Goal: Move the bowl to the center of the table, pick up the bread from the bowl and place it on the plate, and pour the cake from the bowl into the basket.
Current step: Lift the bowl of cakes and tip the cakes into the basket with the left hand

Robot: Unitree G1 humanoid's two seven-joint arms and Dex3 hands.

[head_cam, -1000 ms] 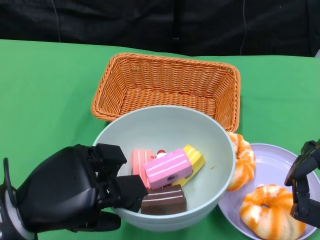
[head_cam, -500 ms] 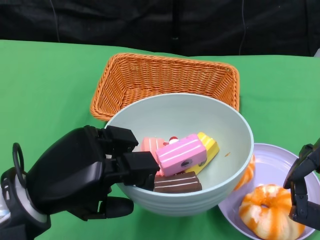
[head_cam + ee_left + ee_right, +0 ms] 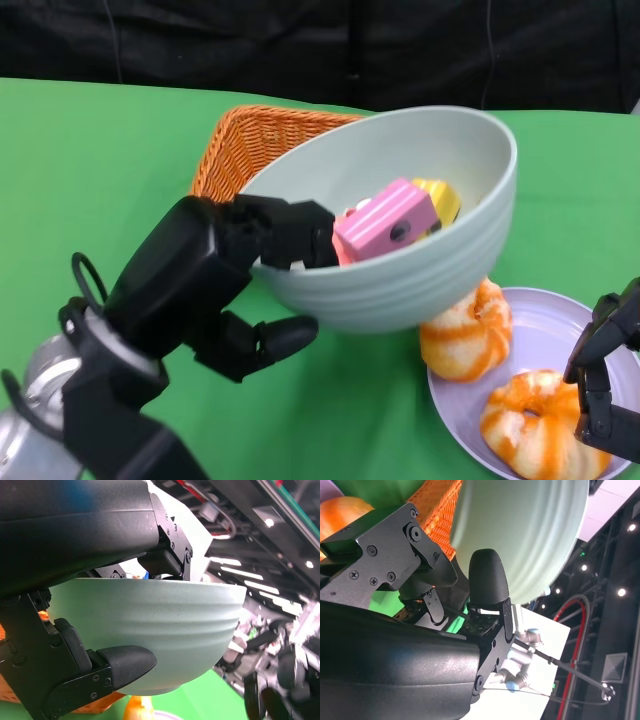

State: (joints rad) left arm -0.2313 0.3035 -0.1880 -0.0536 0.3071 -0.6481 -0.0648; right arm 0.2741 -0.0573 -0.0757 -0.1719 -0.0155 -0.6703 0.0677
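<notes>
Above the bench — left robot hand (image 3: 205, 285) grips bowl (image 3: 420, 270) | right robot hand (image 3: 605, 385) holds nothing | pour step — next, tip cakes (image 3: 388, 220) toward basket (image 3: 245, 150)

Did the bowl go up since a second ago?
Yes. The bowl, held by the left hand, has risen off the table and tilted, now covering most of the basket it earlier sat in front of.

A robotics lab or studio: a green-clothed surface (image 3: 90, 180) before a black curtain (image 3: 300, 45), ceiling spotlights (image 3: 621, 592) on dark rigging, and a small robot arm (image 3: 522, 655) on a white bench.
</notes>
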